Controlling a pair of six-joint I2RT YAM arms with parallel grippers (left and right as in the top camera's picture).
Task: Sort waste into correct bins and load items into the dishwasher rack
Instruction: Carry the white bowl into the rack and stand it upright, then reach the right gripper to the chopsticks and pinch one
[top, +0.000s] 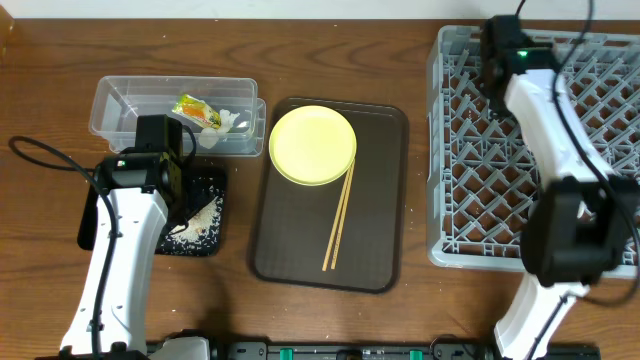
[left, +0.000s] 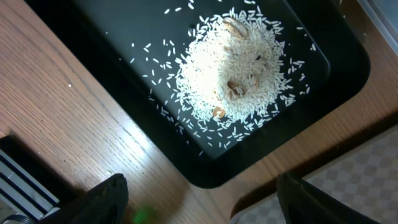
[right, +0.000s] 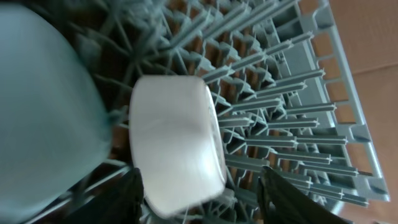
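- Overhead: puts the dishwasher rack (top: 470, 200) at 3 o'clock on the table (top: 50, 60) and the brown serving tray (top: 300, 250) in the middle, reaching toward 6 o'clock.
- Finds the yellow plate (top: 312, 145) at the 12 o'clock end of that serving tray. Finds the chopsticks (top: 338, 220) side by side, running from the plate's 5 o'clock edge down toward 6 o'clock.
- Places the clear tub (top: 120, 105) at 10 o'clock, with the snack wrapper (top: 196, 110) inside and the white scraps (top: 232, 122) toward its 3 o'clock end.
- Sets the black tray (top: 212, 185) at 8 o'clock, just below the tub and partly hidden under the left arm.
- Left wrist: looks down on the rice (left: 233, 68) heaped in the black tray toward 1 o'clock of the frame, with a few tan bits in the pile and stray grains scattered round it.
- Shows the left gripper (left: 202, 199) over the tray's near edge and the wood, fingers spread wide and released, nothing between them.
- Right wrist: looks into the rack, with the light blue bowl (right: 43, 106) at 9 o'clock and the white bowl (right: 177, 143) just beside it among the pegs (could be a cup; shape unclear).
- Shows the right gripper (right: 200, 186) with fingers parted on either side of the white bowl, not clamped, a clear gap on the 3 o'clock side. Cannot tell whether the 9 o'clock finger touches it.
- Overhead again: shows the right arm stretched over the rack toward its 12 o'clock edge, hiding both bowls.
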